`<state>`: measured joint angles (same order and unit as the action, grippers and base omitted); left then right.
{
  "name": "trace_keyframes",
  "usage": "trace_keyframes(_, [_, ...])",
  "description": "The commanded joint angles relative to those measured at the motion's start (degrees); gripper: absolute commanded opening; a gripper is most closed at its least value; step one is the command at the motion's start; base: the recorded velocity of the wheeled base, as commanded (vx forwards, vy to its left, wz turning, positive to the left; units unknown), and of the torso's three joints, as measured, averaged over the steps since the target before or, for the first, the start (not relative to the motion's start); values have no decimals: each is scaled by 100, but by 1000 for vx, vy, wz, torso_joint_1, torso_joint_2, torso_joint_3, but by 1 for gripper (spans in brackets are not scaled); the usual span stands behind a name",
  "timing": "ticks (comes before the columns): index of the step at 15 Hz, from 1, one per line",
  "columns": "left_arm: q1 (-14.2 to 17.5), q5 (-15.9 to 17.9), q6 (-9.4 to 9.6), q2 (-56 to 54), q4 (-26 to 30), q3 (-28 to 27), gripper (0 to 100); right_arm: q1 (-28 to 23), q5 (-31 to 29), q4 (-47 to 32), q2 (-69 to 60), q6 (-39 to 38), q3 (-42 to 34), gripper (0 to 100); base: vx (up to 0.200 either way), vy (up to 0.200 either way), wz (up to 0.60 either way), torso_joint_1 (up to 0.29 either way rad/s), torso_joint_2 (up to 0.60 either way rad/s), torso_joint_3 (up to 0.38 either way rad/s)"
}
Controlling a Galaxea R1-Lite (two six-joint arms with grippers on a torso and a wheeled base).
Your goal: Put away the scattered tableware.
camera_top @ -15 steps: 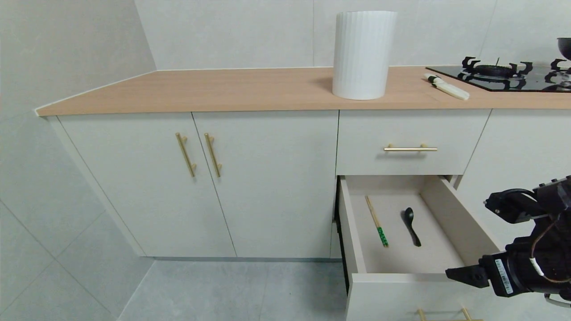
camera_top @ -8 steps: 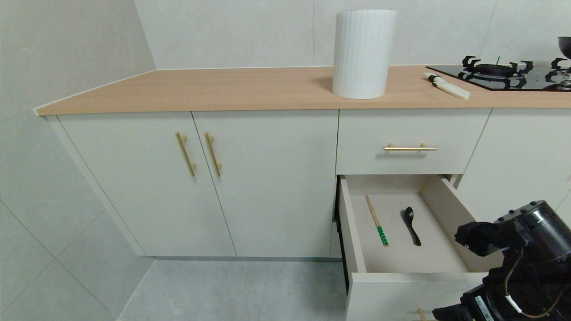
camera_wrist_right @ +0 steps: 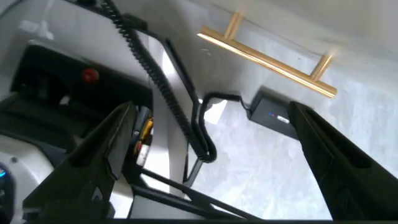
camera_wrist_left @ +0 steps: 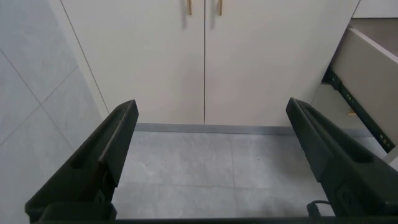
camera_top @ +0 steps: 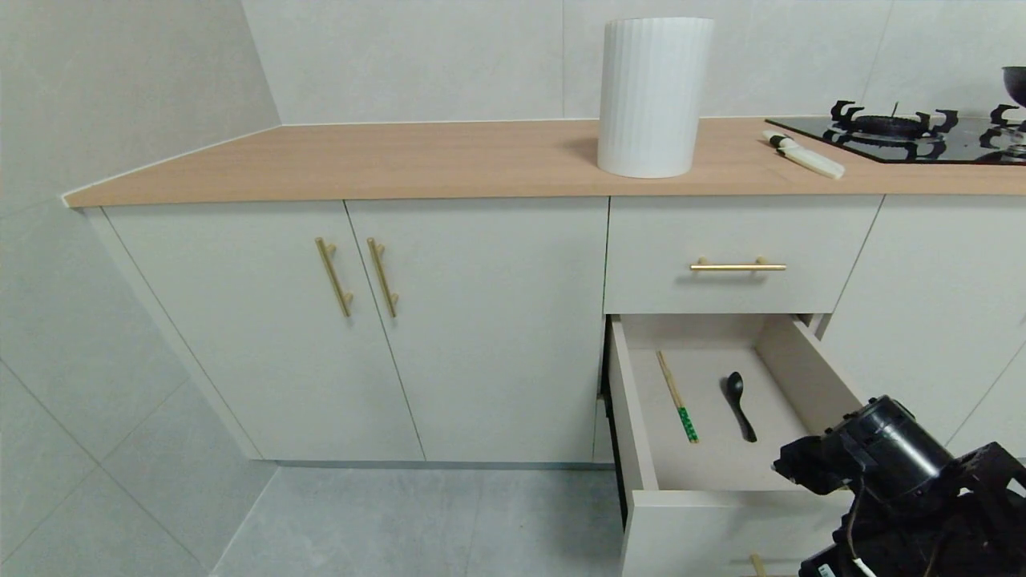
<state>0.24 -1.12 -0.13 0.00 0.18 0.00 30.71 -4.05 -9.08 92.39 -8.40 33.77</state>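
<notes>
Right gripper (camera_wrist_right: 211, 109): fingers spread wide, holding nothing, low in front of the open drawer (camera_top: 633, 417), with its gold handle (camera_wrist_right: 267, 56) just beyond.
Left gripper (camera_wrist_left: 211, 106): also wide open and empty, over the floor, facing the cabinet doors (camera_wrist_left: 249, 62).
Already stowed: chopsticks (camera_top: 677, 397) and black spoon (camera_top: 739, 405) lie apart on the drawer bottom.
Left out: pale knife (camera_top: 801, 155) lies flat on the counter (camera_top: 401, 160), near the hob (camera_top: 906, 140).
Handling, as I judge it: light, stiff and smooth, so it is likely to slide. I'd pinch squarely across its narrow width near the middle.
</notes>
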Motion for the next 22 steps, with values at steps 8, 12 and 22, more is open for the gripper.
trace_keyframes(8, [2, -2, -4, 0, -1, 0, 100, -408, -861, 21, 763, -944, 622, 100, 0, 0, 0, 0, 0, 0])
trace_keyframes(12, [2, -2, 5, 0, -1, 0, 100, -487, -870, 100, 833, -1182, 745, 100, 0, 0, 0, 0, 0, 0])
trace_keyframes(22, [2, -2, -4, 0, -1, 0, 100, -759, -896, 706, 1396, -1050, 1404, 100, 0, 0, 0, 0, 0, 0])
